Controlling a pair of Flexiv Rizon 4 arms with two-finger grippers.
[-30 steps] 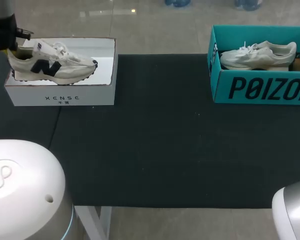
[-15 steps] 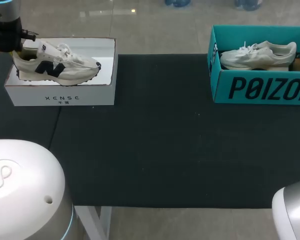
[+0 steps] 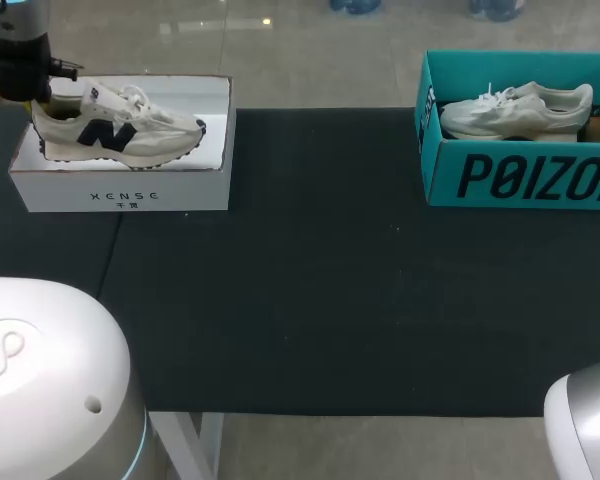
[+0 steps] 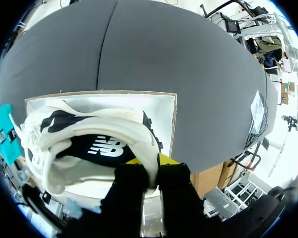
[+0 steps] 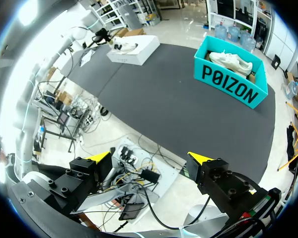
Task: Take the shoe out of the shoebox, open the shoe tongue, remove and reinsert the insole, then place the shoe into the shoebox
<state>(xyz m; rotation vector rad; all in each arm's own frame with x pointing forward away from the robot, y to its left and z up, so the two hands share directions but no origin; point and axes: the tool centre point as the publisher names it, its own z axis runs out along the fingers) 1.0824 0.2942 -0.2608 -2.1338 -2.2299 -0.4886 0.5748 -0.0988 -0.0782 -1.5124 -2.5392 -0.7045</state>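
A white shoe (image 3: 115, 128) with a dark side logo sits over the open white shoebox (image 3: 120, 190) at the table's far left. My left gripper (image 3: 38, 98) is at its heel. In the left wrist view that gripper (image 4: 150, 161) is shut on the heel rim of the white shoe (image 4: 89, 144), with the white shoebox (image 4: 161, 106) underneath. Whether the sole still touches the box I cannot tell. My right gripper (image 5: 150, 157) hangs open and empty, high and well off the table's near side.
A teal shoebox (image 3: 520, 175) with a second pale shoe (image 3: 515, 108) stands at the far right, also seen as the teal shoebox (image 5: 231, 79) in the right wrist view. Black mat (image 3: 310, 280) covers the table between the boxes.
My left gripper and the white shoe have shifted a little to the right over the white box. The right arm has kept still.
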